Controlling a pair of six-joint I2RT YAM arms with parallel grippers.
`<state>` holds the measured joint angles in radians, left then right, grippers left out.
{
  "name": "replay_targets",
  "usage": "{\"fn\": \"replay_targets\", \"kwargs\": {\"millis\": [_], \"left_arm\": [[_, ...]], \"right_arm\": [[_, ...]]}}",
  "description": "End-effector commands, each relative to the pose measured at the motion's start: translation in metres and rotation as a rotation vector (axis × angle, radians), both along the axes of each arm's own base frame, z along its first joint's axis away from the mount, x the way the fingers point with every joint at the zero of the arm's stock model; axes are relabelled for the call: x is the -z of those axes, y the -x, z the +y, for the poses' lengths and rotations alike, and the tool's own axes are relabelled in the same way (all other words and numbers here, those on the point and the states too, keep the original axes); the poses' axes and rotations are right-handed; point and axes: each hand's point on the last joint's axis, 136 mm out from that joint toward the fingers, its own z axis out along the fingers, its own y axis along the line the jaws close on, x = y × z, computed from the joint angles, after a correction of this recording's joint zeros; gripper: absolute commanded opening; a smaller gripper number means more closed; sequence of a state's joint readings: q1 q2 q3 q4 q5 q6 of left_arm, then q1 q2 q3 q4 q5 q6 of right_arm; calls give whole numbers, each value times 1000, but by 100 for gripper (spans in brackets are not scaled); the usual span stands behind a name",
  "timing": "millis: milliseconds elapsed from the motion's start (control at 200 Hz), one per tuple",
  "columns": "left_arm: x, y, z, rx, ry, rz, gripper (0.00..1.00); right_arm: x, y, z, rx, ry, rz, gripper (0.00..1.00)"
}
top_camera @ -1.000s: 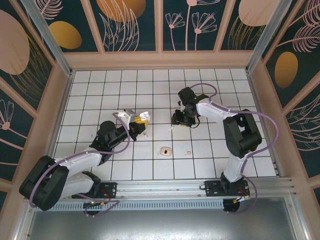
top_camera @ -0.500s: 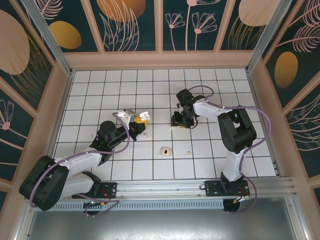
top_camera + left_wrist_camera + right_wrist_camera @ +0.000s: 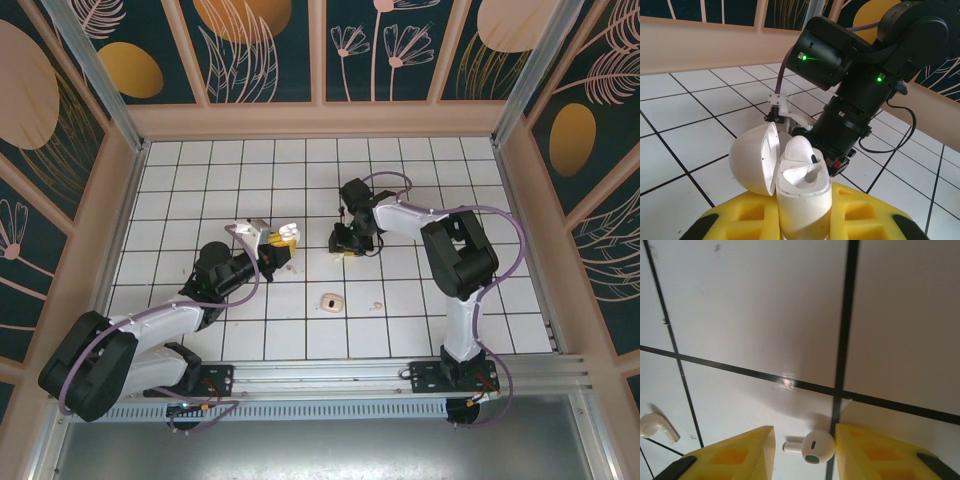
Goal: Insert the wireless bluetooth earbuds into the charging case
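Earbuds lie on the white tiled worktop (image 3: 200, 170), and your right wrist view shows two of them. The first earbud (image 3: 810, 449) rests on its side beside a black grout line, between the yellow fingers (image 3: 740, 452) of the right gripper (image 3: 805, 434). Its round head is right against one finger and its stem points toward the other with a gap between, so those fingers stand open around it, not clamped. The second earbud (image 3: 657, 427) lies well off to the left in that view, clear of the fingers. From above, your right gripper is low over the middle of the worktop, and the left gripper (image 3: 283, 241) sits near it on the left. Your left fingers are closed on the charging case (image 3: 802, 195), holding it upright with its lid (image 3: 752, 160) swung open to the left. The right arm (image 3: 850, 75) stands close behind it.
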<state>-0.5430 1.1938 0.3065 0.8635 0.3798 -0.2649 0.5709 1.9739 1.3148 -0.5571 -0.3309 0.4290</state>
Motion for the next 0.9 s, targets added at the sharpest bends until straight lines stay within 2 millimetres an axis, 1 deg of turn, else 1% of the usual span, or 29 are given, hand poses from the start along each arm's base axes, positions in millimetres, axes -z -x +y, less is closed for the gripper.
{"fn": "replay_targets", "kwargs": {"millis": [0, 185, 240, 300, 345, 445, 505, 691, 896], "left_arm": [[-5, -2, 3, -18, 12, -22, 12], [-4, -2, 4, -23, 10, -24, 12], [-5, -2, 4, -22, 10, -26, 12], [-5, -1, 4, -22, 11, -26, 12], [-6, -1, 5, -23, 10, -28, 12], [-7, -1, 5, -23, 9, -29, 12], [-7, 0, 6, -25, 8, -31, 12], [-7, 0, 5, -23, 7, -31, 12], [-8, 0, 6, -24, 6, -33, 12]], "right_arm": [[-9, -10, 14, -7, -31, -30, 37], [-19, -16, 27, -29, -59, -71, 38], [-21, -18, 29, -30, -55, -80, 38], [-24, -19, 26, -25, -27, -88, 38], [-25, -19, 20, -16, 10, -93, 38], [-26, -15, 8, 2, 67, -81, 39], [-27, -11, 6, 7, 76, -71, 38], [-17, 0, 6, 0, 100, -40, 38], [-6, 2, 4, -4, 118, -23, 37]]}}
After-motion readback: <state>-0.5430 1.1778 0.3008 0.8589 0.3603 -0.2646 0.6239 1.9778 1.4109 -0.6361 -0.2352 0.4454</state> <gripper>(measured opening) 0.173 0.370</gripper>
